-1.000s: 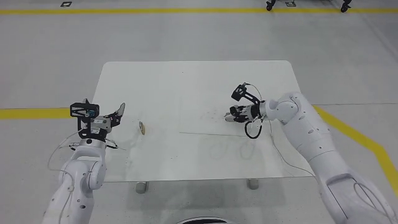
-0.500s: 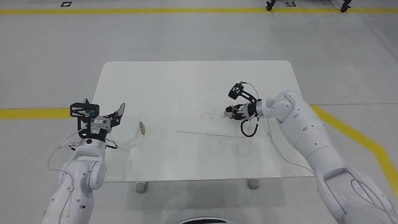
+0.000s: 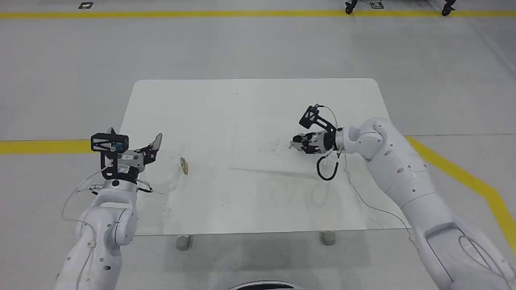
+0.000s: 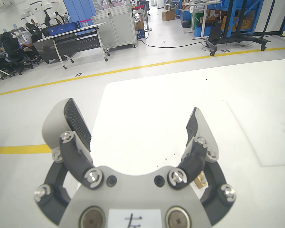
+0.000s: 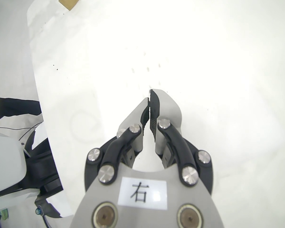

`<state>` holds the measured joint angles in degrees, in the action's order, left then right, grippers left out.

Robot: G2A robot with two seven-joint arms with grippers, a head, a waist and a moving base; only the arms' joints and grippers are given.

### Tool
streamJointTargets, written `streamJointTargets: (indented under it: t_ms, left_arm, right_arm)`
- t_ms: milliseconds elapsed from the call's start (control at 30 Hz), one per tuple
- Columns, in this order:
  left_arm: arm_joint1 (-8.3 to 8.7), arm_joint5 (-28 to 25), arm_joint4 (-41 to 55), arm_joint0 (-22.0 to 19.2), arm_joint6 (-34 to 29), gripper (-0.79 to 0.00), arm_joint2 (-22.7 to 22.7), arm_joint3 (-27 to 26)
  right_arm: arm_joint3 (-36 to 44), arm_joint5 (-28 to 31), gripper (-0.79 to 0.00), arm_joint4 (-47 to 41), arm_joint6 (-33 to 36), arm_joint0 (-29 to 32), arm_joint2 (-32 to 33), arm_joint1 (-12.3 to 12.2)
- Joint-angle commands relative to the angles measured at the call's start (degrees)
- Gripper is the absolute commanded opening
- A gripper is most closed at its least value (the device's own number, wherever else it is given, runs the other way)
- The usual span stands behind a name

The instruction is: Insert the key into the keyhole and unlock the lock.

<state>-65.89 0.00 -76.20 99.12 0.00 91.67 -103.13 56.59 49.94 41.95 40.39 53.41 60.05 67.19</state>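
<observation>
Since a second ago the right gripper (image 3: 300, 142) has edged a little toward the far side of the table (image 3: 242, 105); the left gripper (image 3: 151, 149) and the padlock (image 3: 185, 165) have kept their places.
The padlock lies flat near the table's left end, just beside the left gripper and well apart from the right one. Its long axis runs roughly from near edge to far edge, slightly slanted. In the right wrist view its shackle end is turned away from the right gripper (image 5: 149, 100). In the left wrist view only a brass corner of it (image 4: 200, 181) shows behind a finger link. The left gripper (image 4: 133, 117) is spread wide and holds nothing. The right gripper's fingers are pinched together. A pale sliver at their tips is too small to identify, so I cannot tell whether a key sits there.
</observation>
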Motion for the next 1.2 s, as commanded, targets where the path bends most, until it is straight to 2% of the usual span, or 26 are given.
streamJointTargets:
  t_ms: [0,267,400,867,933,1167]
  left_arm:
    - [0.00,0.0,0.0,0.0,0.0,0.000,0.0,0.0]
    - [0.00,0.0,0.0,0.0,0.0,0.000,0.0,0.0]
    - [0.00,0.0,0.0,0.0,0.0,0.000,0.0,0.0]
    - [0.00,0.0,0.0,0.0,0.0,0.000,0.0,0.0]
    - [0.00,0.0,0.0,0.0,0.0,0.000,0.0,0.0]
    - [0.00,0.0,0.0,0.0,0.0,0.000,0.0,0.0]
  right_arm:
    - [1.8,1.1,-0.785,1.0,-1.7,1.0,0.9,-0.5]
    - [9.1,3.5,-0.785,5.3,-7.7,6.5,5.2,-2.6]
    - [11.1,2.3,-0.785,7.9,-6.2,7.8,5.0,-3.1]
    - [11.5,2.2,-0.785,7.8,-6.5,8.1,4.7,-3.0]
    - [12.1,8.1,-0.785,5.4,-7.4,8.3,3.2,-3.0]
    - [10.4,8.1,-0.785,-3.9,-15.1,6.6,0.5,-2.8]
